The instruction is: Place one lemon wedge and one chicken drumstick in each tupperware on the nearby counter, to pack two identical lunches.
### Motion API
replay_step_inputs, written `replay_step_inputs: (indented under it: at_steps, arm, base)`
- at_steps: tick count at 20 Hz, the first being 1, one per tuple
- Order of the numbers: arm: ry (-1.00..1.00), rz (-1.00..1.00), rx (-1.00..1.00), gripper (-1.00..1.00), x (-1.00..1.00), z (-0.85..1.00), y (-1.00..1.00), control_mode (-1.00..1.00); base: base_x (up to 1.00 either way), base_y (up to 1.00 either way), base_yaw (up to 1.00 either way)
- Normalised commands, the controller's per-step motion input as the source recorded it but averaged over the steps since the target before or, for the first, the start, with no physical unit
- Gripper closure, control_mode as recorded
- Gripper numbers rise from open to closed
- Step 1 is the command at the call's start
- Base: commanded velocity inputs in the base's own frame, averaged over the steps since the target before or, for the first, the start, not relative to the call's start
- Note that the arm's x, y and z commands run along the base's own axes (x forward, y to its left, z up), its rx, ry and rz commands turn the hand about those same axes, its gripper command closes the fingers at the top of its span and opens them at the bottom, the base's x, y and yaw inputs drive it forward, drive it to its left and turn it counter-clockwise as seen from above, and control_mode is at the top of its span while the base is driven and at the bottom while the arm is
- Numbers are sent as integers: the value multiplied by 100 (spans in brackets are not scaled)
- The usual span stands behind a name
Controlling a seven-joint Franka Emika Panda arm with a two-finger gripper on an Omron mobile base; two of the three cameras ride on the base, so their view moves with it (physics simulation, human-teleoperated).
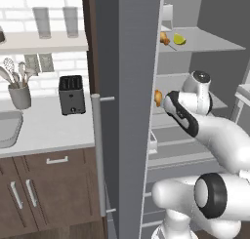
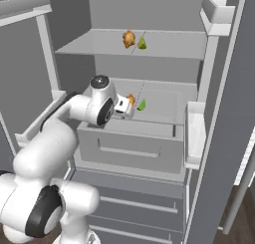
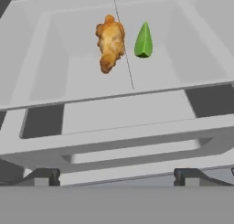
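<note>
Pincer (image 3: 114, 175) spread wide, empty, short of chicken drumstick (image 3: 109, 42).

- Open fridge (image 2: 149, 63), arm reaching in
- Drumstick (image 2: 129, 38) beside lemon wedge (image 2: 142, 43) on upper shelf
- Gripper (image 2: 127, 107) near a second drumstick (image 2: 131, 99) and wedge (image 2: 141, 105) lower down

Your arm is beside the lower chicken drumstick (image 1: 157, 97) in the left base view. The hand is hiding the fingers (image 3: 42, 177) from both base views, and only their tips are showing, wide apart, with the drumstick lying well beyond them.
</note>
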Motion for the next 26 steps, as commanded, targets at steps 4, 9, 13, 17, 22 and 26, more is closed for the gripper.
replay_step_inputs:
  at_steps: [4, 9, 13, 17, 22, 26]
  arm:
    - [0, 0, 1, -100, 74, -13, 0, -100]
    - [0, 0, 0, -100, 68, -26, 0, -100]
    - [0, 0, 0, -100, 76, -34, 0, -100]
    - [1, 0, 2, -100, 78, -27, 0, -100]
    - [1, 0, 2, -100, 78, -26, 0, -100]
    - [0, 0, 1, -100, 68, -28, 0, -100]
  base:
    - [0, 0, 0]
    - [0, 0, 0]
    - [0, 0, 0]
    - [0, 0, 0]
    - [0, 0, 0]
    - [0, 0, 0]
